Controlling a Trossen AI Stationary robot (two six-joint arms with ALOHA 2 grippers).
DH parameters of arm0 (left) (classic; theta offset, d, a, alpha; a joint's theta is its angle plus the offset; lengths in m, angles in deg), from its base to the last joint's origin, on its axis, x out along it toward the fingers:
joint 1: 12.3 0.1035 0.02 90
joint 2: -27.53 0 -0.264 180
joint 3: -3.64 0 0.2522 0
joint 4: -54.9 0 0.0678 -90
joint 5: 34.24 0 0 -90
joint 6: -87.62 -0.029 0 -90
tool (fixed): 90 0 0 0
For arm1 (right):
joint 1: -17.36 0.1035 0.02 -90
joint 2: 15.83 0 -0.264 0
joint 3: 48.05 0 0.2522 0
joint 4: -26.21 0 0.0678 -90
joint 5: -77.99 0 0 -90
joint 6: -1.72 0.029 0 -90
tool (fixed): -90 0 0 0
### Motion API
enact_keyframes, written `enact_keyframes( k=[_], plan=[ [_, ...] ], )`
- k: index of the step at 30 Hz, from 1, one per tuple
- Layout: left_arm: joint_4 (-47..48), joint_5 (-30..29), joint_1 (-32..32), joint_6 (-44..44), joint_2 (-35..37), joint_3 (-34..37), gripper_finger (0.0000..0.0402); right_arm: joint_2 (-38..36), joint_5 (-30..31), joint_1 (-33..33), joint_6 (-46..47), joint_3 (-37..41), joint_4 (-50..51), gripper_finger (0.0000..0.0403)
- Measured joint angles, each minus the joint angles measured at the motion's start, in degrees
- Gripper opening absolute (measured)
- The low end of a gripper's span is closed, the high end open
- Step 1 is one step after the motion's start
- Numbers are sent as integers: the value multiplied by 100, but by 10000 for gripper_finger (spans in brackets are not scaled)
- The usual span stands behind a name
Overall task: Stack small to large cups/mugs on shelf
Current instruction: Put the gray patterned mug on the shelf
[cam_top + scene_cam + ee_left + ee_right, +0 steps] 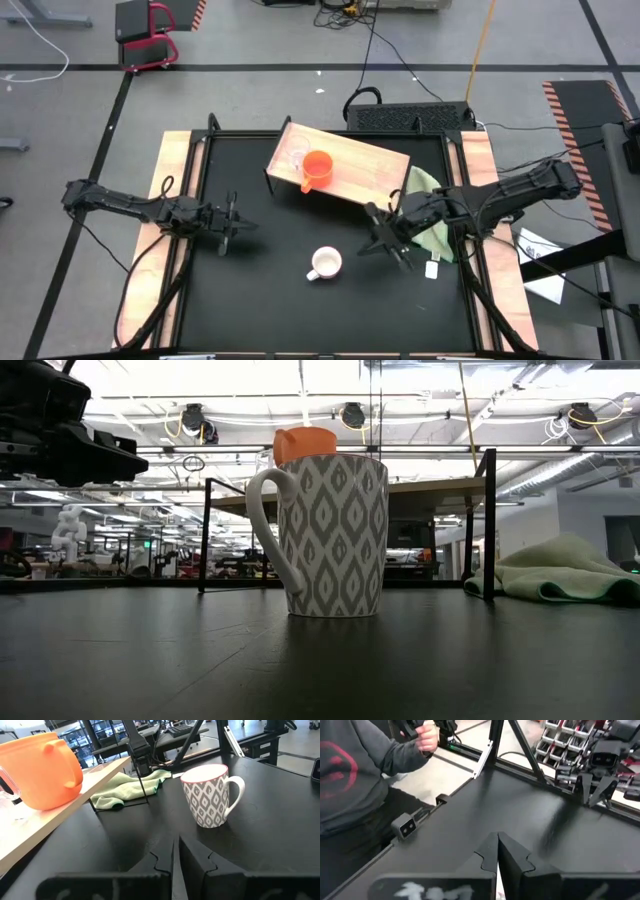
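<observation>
The left pincer [173, 857], its fingers all but pressed together and nothing pinched, is aimed at the white patterned mug [210, 795] left on the table [260, 845], presumably next for stacking. The orange mug [317, 167] and clear cup [295, 158] are set on the shelf [370, 160]. The right pincer [496, 851] is kept pressed together and empty, above bare table.

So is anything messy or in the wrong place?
A bit. A green cloth lies crumpled at the shelf's end, under the right arm. The patterned mug stands alone on the table, while the orange mug and clear cup are on the shelf.
</observation>
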Motion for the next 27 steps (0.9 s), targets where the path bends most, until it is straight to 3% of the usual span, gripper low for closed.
enact_keyframes(
  k=[27],
  plan=[
    [62,3,0,6,-2,0,31,1908,-35,-4,247,-1666,1422,0]
  ],
)
